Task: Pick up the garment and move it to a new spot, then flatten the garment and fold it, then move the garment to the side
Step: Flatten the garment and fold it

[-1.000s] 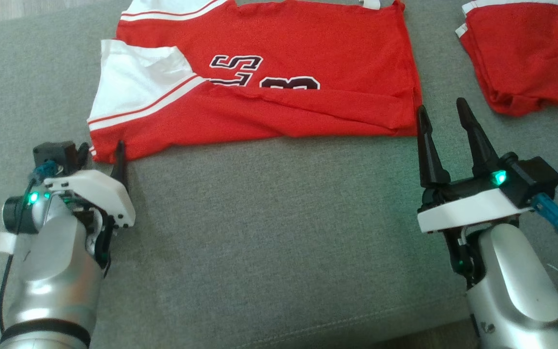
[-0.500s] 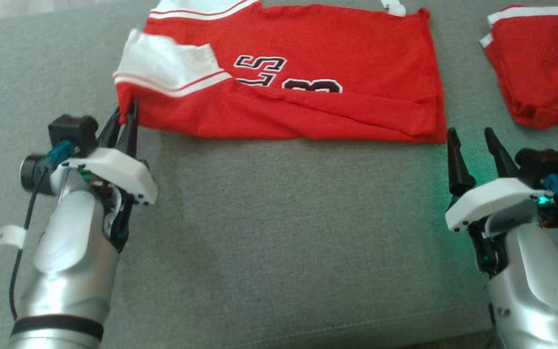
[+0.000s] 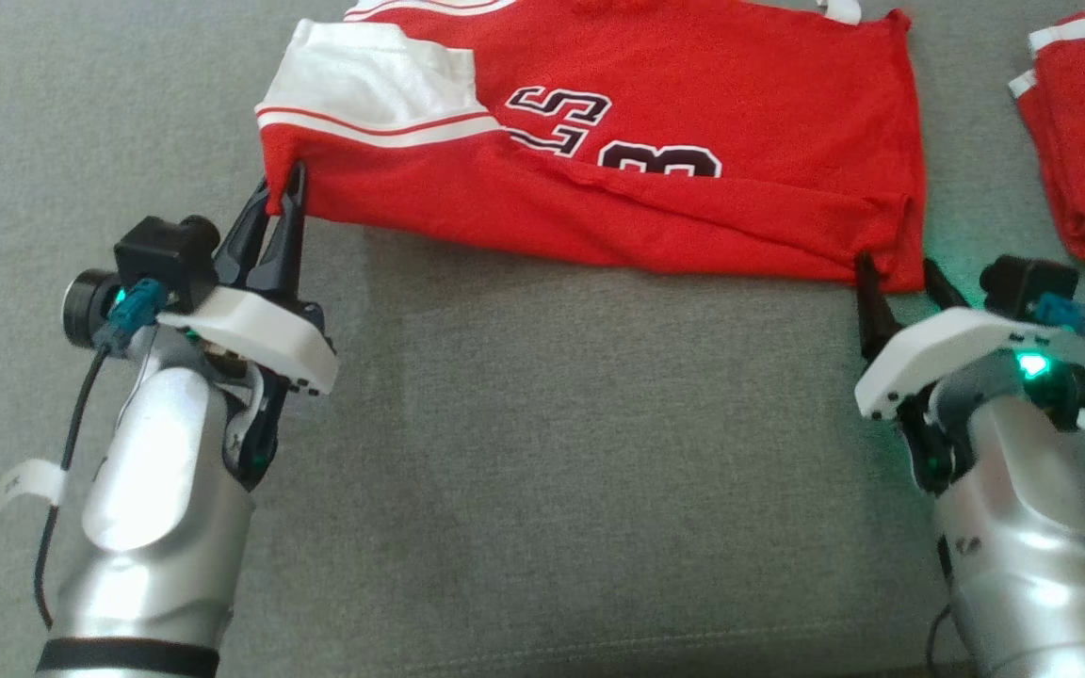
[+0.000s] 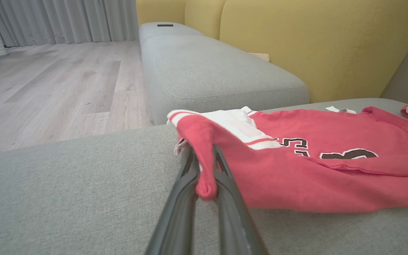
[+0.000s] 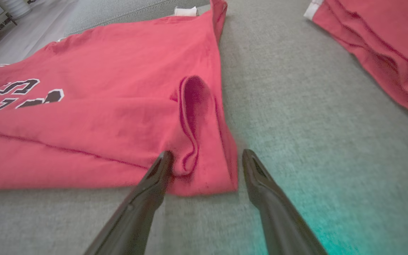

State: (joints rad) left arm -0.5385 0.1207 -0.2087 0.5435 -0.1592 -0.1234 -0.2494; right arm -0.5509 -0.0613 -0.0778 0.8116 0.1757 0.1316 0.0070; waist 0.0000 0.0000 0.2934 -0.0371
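Red-and-white fabric jersey (image 3: 693,104), black white-edged lettering "LS" legible, on grey sofa cushion (image 3: 542,452); left gripper (image 3: 283,184) jaws clamped on its corner; right gripper (image 3: 896,266) jaws wide apart, straddling opposite corner.

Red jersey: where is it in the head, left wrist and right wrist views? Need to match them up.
Head view: red jersey across the top centre, left gripper shut on its near left corner, open right gripper at its near right corner.
Left wrist view: right half, corner pinched in the left gripper at centre.
Right wrist view: left and centre, corner between the right gripper's open jaws.
Shared landmark: its black lettering.
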